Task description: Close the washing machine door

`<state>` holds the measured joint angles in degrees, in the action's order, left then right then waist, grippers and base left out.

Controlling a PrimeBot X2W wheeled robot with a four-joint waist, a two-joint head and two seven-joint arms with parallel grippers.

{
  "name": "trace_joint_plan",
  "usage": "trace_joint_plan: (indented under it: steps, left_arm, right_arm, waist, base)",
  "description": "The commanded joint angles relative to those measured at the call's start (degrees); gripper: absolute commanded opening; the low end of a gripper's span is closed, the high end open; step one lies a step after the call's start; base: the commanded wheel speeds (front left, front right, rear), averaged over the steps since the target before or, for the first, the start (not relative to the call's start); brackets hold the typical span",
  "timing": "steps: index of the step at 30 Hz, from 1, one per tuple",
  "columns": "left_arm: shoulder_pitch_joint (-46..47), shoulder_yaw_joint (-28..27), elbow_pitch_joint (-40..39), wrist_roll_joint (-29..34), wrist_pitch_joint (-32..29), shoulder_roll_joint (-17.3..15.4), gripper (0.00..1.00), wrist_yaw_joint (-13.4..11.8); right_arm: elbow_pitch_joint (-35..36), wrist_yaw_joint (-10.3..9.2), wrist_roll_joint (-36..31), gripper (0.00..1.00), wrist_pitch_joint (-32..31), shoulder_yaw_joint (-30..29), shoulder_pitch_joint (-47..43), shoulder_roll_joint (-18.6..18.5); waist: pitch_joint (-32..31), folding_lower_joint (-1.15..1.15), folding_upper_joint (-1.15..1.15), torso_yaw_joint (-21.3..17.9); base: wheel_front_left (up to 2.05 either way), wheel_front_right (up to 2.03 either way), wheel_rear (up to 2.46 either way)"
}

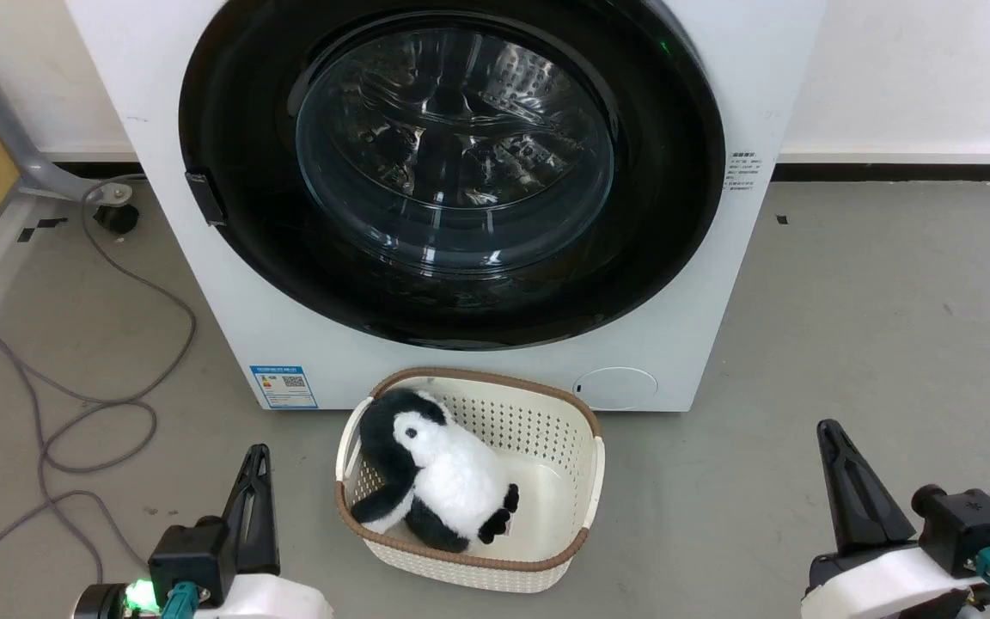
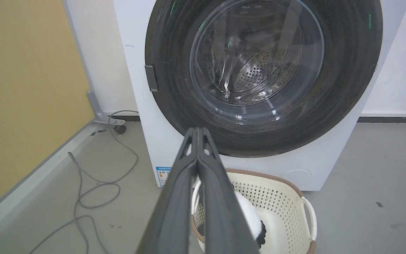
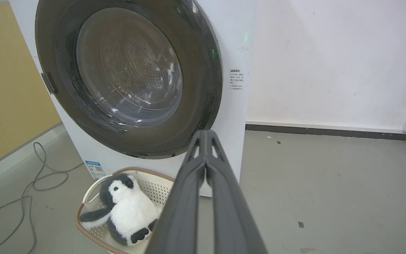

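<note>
The washing machine door (image 1: pixel 452 172) lies flush on the washing machine (image 1: pixel 701 327), far from us. Our left gripper (image 1: pixel 258 454) and right gripper (image 1: pixel 828 430) rest near, jaws pressed together. We cannot tell whether it latched; uncaught, it could swing out over the basket (image 1: pixel 588 481).

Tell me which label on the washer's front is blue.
The sticker low on the washing machine's left corner, beside the basket; the other label, right of the door, is plain black print.
</note>
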<state>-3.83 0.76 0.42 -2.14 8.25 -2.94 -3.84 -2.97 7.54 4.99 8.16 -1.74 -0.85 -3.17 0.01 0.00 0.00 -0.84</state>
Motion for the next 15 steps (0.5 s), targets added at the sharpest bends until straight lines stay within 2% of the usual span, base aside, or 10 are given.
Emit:
trace_joint_plan:
  steps: [1, 15]
  left_arm:
    - [0.91, -0.20, -0.17, 0.37, -0.33, 0.01, 0.00, 0.39]
    - [1.47, -0.31, -0.21, 0.71, -1.86, 0.02, 0.00, 1.06]
  right_arm:
    - [0.53, -0.02, -0.61, 0.00, -0.21, 0.10, 0.35, 0.13]
    - [1.00, -0.03, -1.46, 0.00, -1.74, 0.41, 0.45, 0.16]
  waist:
    - [0.00, 0.00, 0.00, 0.02]
    - [0.00, 0.00, 0.00, 0.17]
  base:
    - [0.00, 0.00, 0.00]
    - [0.00, 0.00, 0.00]
